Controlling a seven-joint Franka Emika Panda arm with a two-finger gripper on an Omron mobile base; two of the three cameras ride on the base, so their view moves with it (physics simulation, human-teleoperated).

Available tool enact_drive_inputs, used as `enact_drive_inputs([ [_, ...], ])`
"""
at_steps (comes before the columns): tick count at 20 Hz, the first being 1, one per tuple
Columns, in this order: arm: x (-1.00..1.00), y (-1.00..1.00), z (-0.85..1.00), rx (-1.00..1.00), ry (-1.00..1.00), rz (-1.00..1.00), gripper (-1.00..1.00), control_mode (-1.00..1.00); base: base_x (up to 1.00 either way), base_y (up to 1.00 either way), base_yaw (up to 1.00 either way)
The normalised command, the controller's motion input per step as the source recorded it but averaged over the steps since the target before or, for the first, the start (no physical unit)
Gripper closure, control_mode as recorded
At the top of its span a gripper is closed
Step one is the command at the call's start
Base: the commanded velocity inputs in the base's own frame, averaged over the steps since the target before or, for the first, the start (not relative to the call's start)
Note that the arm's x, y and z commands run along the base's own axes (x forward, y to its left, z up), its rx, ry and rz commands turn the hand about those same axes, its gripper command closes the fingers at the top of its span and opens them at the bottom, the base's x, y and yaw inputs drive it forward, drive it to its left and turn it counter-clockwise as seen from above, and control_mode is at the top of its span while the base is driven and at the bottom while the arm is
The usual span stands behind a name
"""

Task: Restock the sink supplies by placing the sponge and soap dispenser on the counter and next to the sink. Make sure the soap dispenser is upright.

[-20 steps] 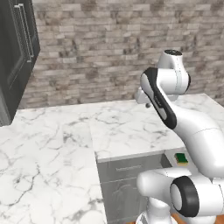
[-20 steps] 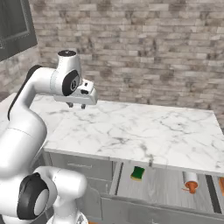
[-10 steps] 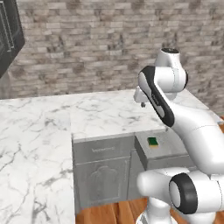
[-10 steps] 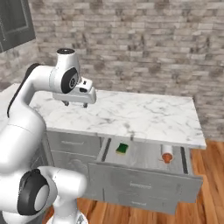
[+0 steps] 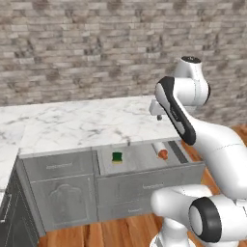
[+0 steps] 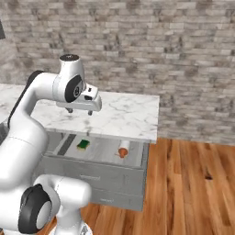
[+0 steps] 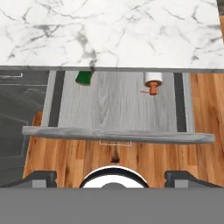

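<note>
Our claw [image 6: 80,110] hangs with jaws apart in front of the tabletop [image 6: 124,117], since sponge [image 7: 83,78] and soap dispenser [image 7: 153,82] wait at 12 o'clock in the open drawer [image 7: 118,135].

A grey-brown brick wall [image 6: 183,55] runs behind; wood plank floor [image 6: 193,183] below — grey cabinets [image 5: 62,193] with one drawer [image 7: 118,109] pulled open.

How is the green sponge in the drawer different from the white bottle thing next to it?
The sponge is a small flat block, green over yellow; the soap dispenser is a longer white cylinder with an orange top. The sponge sits flat, while the soap dispenser lies on its side, not upright. The sponge is toward one end of the drawer, the dispenser toward the other. Both lie in the same open drawer, apart from each other.
</note>
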Motion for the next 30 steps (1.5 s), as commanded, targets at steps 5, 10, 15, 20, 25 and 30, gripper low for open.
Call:
enact_drive_inputs([
  [5, 0.0, 0.0, 0.0, 0.0, 0.0, 0.0, -1.0, 1.0, 0.0, -0.75, 0.0],
  [10, 0.01, -0.09, -0.42, 0.04, 0.03, -0.02, -1.0, -1.0, 0.0, -0.1, -0.01],
  [15, 0.42, -0.05, -1.0, 0.01, 0.36, -0.09, -1.0, -1.0, 0.0, 0.0, 0.0],
  [20, 0.25, -0.01, -1.0, -0.01, 0.39, -0.03, -1.0, -1.0, 0.0, 0.0, 0.0],
  [25, 0.29, 0.06, -1.0, 0.0, 0.17, -0.04, -1.0, -1.0, 0.0, 0.0, 0.0],
  [30, 0.15, 0.02, -0.73, -0.04, 0.12, 0.0, -1.0, -1.0, 0.0, 0.0, 0.0],
])
